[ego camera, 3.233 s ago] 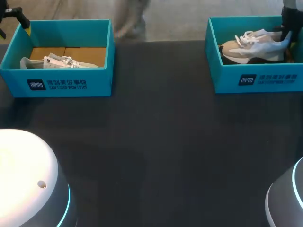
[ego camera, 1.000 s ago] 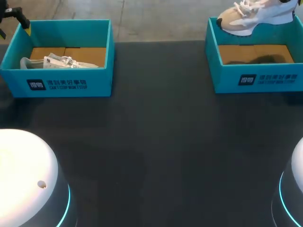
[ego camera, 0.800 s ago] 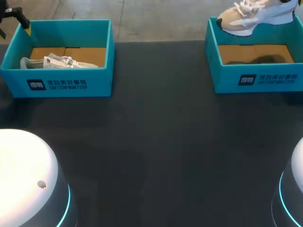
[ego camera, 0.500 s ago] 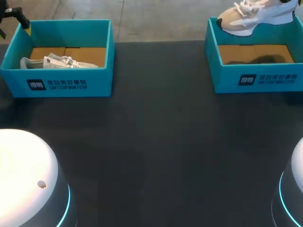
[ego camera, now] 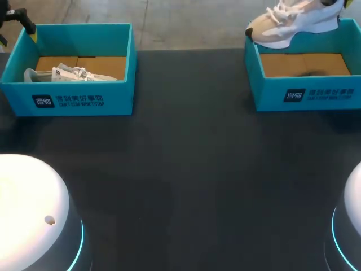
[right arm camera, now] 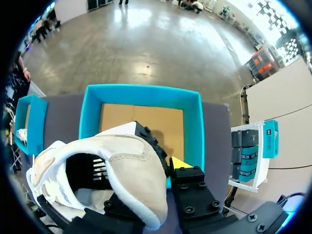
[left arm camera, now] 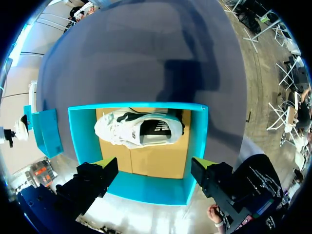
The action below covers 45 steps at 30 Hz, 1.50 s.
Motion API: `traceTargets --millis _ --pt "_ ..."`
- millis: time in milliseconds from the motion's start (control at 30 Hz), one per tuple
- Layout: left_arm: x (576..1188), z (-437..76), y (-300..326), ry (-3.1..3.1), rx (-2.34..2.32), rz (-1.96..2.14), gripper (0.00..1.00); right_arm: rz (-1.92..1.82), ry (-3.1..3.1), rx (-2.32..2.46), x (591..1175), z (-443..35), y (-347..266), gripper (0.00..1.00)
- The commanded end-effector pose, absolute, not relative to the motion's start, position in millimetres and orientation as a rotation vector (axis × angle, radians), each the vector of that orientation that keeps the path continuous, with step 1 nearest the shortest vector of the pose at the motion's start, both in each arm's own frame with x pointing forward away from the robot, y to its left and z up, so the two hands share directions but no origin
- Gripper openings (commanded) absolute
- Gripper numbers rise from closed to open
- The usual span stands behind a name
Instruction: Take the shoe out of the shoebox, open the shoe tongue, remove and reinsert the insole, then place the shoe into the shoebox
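My right jaws are shut on the heel of the tan shoe (ego camera: 293,22). It hangs in the air over the back of the right box (ego camera: 307,95). A moment ago it lay inside. Now it is up and has slid a little to my left, so taking it out is nearly done. That box shows only its brown floor. My left jaws are wide open, holding nothing, above the left box (ego camera: 73,100), where a white shoe (ego camera: 67,73) lies.
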<state>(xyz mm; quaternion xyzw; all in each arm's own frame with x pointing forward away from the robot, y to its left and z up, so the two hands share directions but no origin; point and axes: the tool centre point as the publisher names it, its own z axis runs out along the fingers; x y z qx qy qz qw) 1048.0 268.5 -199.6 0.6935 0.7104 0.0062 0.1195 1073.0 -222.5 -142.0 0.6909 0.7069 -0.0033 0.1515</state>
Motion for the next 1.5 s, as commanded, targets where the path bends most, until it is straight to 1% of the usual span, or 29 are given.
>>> traceTargets --millis 33,400,767,1500 --pt "1047 -199 269 2.076 2.028 0.023 1.00 -0.005 2.029 1.947 1045 -135 -204 0.00" --pt "1047 -199 269 2.076 2.028 0.023 1.00 -0.058 2.038 1.940 1008 -133 -159 0.00" --pt "1047 -199 269 2.076 2.028 0.023 1.00 -0.058 2.030 1.956 987 -135 -129 0.00" --pt "1043 -191 269 2.267 1.793 0.027 1.00 -0.069 2.015 1.969 964 -134 -108 0.00"
